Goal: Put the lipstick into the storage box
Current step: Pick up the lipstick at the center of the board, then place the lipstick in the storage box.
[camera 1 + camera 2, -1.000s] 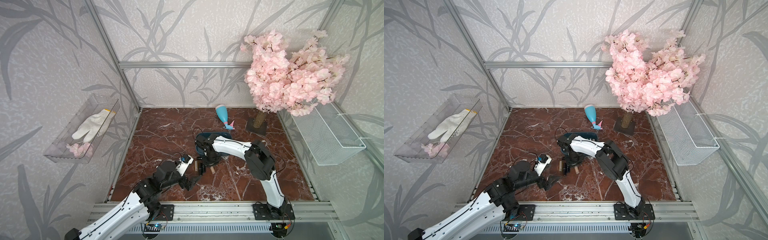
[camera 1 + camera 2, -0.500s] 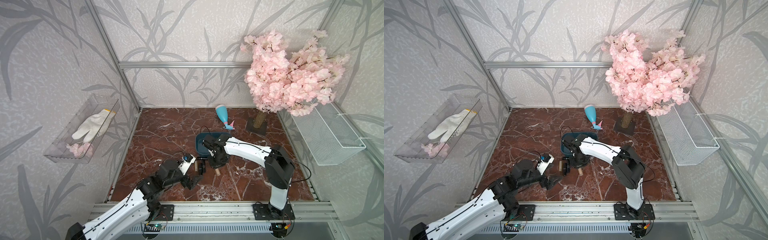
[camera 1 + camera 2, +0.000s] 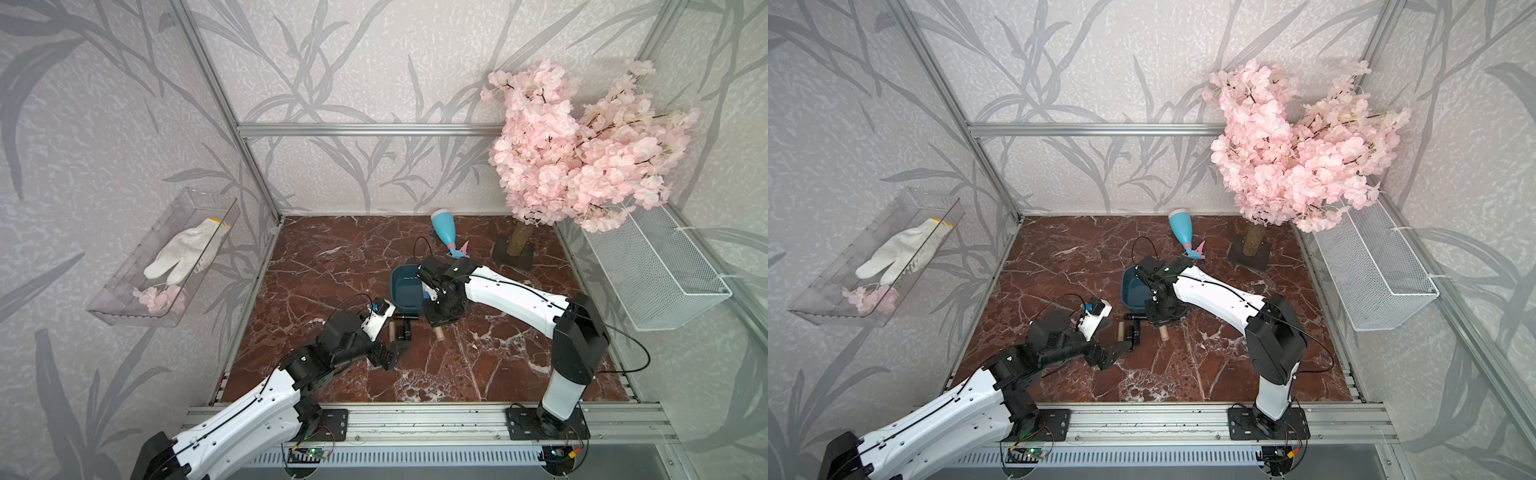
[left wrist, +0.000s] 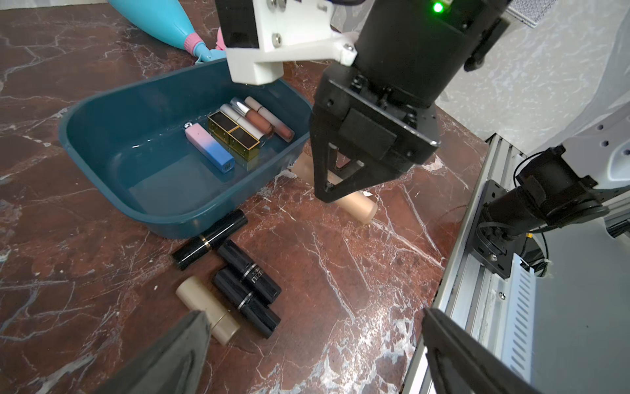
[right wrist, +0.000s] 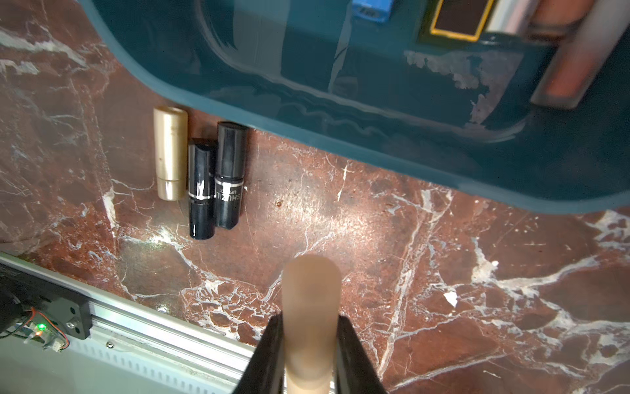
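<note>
right pincer (image 5: 310, 322) clamped narrow on peach lipstick (image 5: 311, 290) | had risen with it | storage box (image 5: 238, 51) just beside pincer | lift-in still due

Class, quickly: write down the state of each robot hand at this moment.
Left hand: open, holding nothing.
Right hand: closed on the peach lipstick.

Loose lipsticks (image 4: 249, 273) line the storage box (image 4: 112, 112) outside; half its floor lies open.
</note>
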You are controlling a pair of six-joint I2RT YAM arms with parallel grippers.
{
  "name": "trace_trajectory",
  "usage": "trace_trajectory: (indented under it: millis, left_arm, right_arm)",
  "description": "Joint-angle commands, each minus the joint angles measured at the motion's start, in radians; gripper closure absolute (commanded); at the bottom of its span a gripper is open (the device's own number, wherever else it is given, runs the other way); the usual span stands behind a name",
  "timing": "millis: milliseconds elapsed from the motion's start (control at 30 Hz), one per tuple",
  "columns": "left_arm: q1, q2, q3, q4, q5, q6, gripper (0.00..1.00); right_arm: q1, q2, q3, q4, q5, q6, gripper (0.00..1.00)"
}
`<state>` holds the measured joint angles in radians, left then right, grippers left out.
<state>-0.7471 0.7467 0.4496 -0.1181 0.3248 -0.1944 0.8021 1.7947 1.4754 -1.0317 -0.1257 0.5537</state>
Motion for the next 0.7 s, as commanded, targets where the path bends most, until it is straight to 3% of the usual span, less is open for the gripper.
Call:
trace_trajectory:
  millis: [0,333,667]
  left_arm:
    - [-0.005,0.015,0.046,0.033,-0.005,-0.006,0.00]
    - [-0.006,0.036,0.081,0.029,-0.036,0.000,0.00]
    - [-0.003,0.057,0.107,0.016,-0.089,0.018,0.00]
  right_arm:
    - [-0.027,-0.029,0.048,-0.035,-0.021,-0.013,0.80]
    - [-0.105,0.057,0.232,-0.064,-0.065,-0.039,0.80]
    - [-0.126,0.253,0.488,-0.132,-0.065,-0.060,0.80]
